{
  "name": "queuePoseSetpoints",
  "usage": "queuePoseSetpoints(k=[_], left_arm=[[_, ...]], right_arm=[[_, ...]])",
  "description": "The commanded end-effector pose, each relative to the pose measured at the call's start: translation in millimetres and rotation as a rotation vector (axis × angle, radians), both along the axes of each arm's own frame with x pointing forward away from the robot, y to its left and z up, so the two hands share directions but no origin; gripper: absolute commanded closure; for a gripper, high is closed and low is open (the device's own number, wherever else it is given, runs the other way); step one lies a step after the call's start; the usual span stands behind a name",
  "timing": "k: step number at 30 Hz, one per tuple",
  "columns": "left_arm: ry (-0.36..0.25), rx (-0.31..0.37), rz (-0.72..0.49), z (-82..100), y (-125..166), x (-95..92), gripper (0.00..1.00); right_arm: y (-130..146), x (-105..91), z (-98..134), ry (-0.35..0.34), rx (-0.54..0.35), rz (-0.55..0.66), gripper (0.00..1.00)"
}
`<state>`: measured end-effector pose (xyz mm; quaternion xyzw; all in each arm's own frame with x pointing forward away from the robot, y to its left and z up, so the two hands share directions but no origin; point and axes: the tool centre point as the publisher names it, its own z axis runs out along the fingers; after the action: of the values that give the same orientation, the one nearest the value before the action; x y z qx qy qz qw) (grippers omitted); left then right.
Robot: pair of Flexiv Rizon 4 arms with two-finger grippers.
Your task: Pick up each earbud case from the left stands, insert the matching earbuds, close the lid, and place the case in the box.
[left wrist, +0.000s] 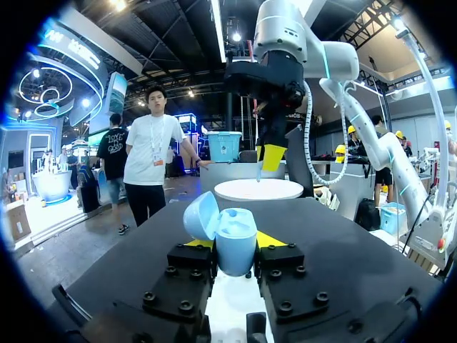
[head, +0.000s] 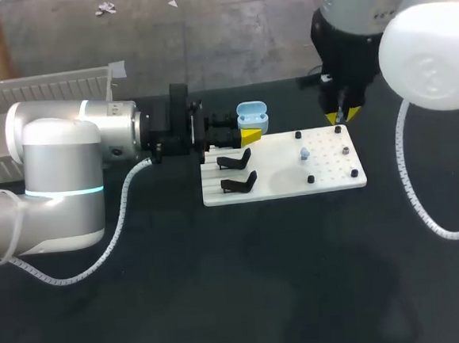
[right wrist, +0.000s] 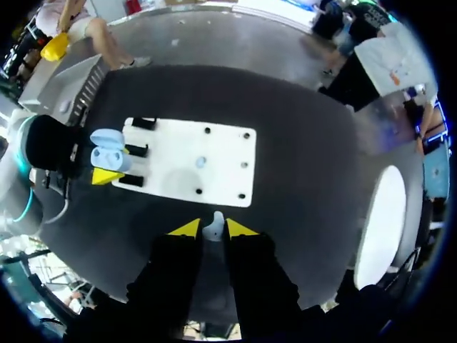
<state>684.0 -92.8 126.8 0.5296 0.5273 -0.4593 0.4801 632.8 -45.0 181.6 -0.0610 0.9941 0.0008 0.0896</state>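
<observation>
My left gripper (head: 248,135) is shut on a light blue earbud case (head: 253,119), held just above the left end of the white board (head: 286,184) with its lid open. In the left wrist view the case (left wrist: 234,239) sits upright between the yellow tips, lid tipped back. My right gripper (head: 343,116) hangs over the board's far right corner, and is shut on a small pale earbud (right wrist: 213,227). The left wrist view shows that gripper (left wrist: 270,156) beyond the case. Another pale earbud (head: 304,155) stands on a peg on the board.
Three empty black stands (head: 236,173) sit on the board's left part and several black pegs (head: 324,153) on its right part. A white ribbed box (head: 44,89) lies at the back left behind my left arm. The tabletop is dark.
</observation>
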Motion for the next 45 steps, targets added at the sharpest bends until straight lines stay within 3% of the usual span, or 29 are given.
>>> queuePoseSetpoints(k=[1, 7, 8, 22, 45], left_arm=[[-0.005, -0.005, 0.007, -0.9, 0, -2.0, 1.0], [-0.005, -0.005, 0.007, -0.9, 0, -2.0, 1.0], [-0.005, -0.005, 0.007, -0.9, 0, -2.0, 1.0], [-0.005, -0.005, 0.007, -0.9, 0, -2.0, 1.0], [-0.005, -0.005, 0.007, -0.9, 0, -2.0, 1.0]], right_arm=[[4, -9.4, 4, -0.043, 0.082, -0.452, 1.0], [12, -10.6, 8, -0.081, 0.127, -0.562, 1.0], [14, -11.7, 11, -0.095, 0.093, -0.541, 1.0], [14, -11.7, 11, -0.095, 0.093, -0.541, 1.0], [90, 17.2, 28, -0.005, 0.11, -0.473, 1.0]])
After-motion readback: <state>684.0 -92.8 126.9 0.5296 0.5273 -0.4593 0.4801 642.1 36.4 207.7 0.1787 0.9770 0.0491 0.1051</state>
